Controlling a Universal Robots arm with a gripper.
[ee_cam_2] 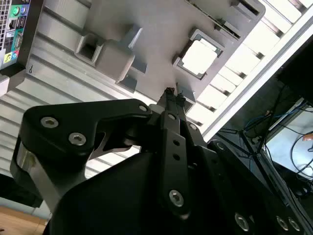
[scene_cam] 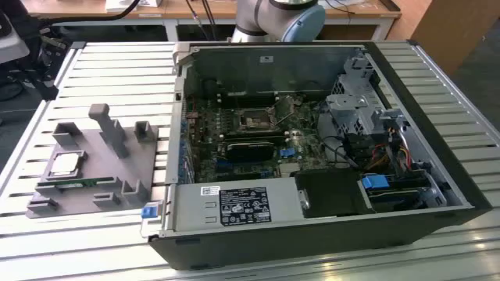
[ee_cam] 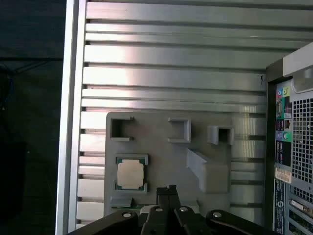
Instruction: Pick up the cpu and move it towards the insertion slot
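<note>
— Two big things first: what carries everything, and what stands on it?

— A desk (scene_cam: 109, 64) of ribbed silver aluminium slats carries it all. On it lies a flat grey plastic fixture plate (scene_cam: 74, 199) with raised blocks and pockets. Just beside that plate, on the exterior view's right, a large black computer case (scene_cam: 312, 246) lies open, with its green circuit board (scene_cam: 308, 149) showing.

— And the arm?

— Its grey-and-blue joint (scene_cam: 285, 17) shows beyond the case, well apart from the fixture plate. The black tool (ee_cam: 167, 188) hangs above the plate. In the second wrist view the tool (ee_cam_2: 171, 93) shows the same as in the first: its fingertips are pressed together with nothing between them.

— Where is the insertion slot?

— The insertion slot (scene_cam: 256, 119), a square socket with a silvery frame and dark centre, sits on the board inside the case, well apart from the fixture plate.

— And the cpu?

— The cpu (scene_cam: 65, 164), a thin square chip with a silver-grey metal top, lies flat in a framed pocket of the fixture plate, untouched. In the first wrist view the cpu (ee_cam: 130, 175) is near the tool's tips but apart from them. In the second wrist view the cpu (ee_cam_2: 199, 57) is likewise clear of them.

— Anything smaller?

— A long narrow green memory stick (scene_cam: 74, 183) lies on the fixture plate, just beside the cpu's pocket.
</note>
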